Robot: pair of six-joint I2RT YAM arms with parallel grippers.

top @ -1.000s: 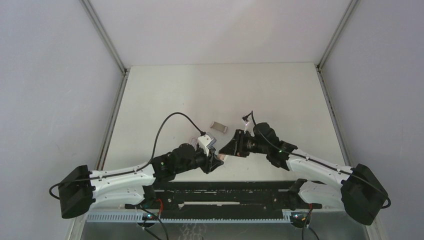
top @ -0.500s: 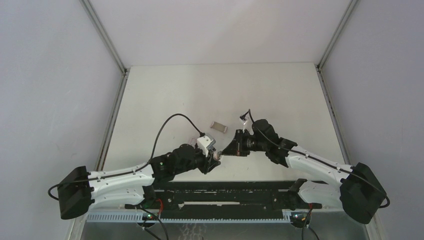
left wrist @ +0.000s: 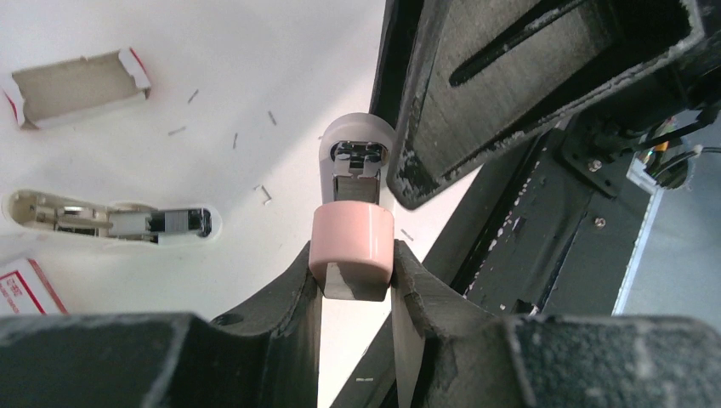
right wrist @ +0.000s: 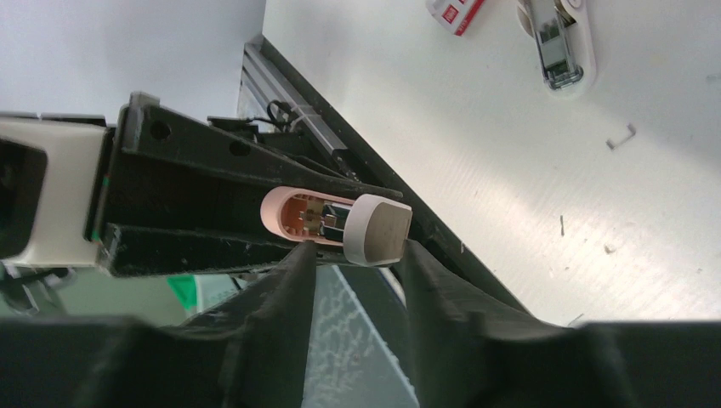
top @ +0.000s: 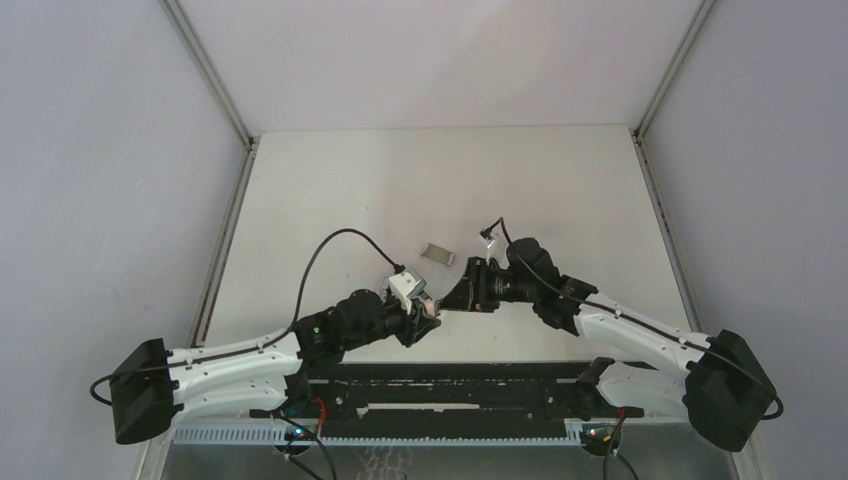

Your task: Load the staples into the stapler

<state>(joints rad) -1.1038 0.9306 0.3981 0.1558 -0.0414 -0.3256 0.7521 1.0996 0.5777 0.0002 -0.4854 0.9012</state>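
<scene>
The white bench (top: 450, 180) fills the middle of the overhead view, and the left arm (top: 230, 355) and right arm (top: 640, 335) reach in from the near corners to meet over its near-middle part. The left end effector (left wrist: 353, 263) is clamped on the pink body of the small stapler (left wrist: 351, 242) and holds it off the bench, with the chrome head and white end pointing away from its wrist. The right end effector (right wrist: 357, 255) faces it from the right. Its jaws stand apart, with the stapler's white end at their tips. One broad black finger (left wrist: 510, 76) sits just beside the chrome head, but whether it touches cannot be told. On the bench to the left of the held stapler lies a long white shell (left wrist: 110, 223) with a metal channel showing along it. Far of the two end effectors rests an open cardboard tray (left wrist: 76, 85) with red trim at its ends. Near the shell, a red and white staple box (left wrist: 25, 285) is cut off by the edge of the left wrist view. Loose staples (left wrist: 265, 194) are scattered singly across the bench between the tray, the shell and the stapler.
</scene>
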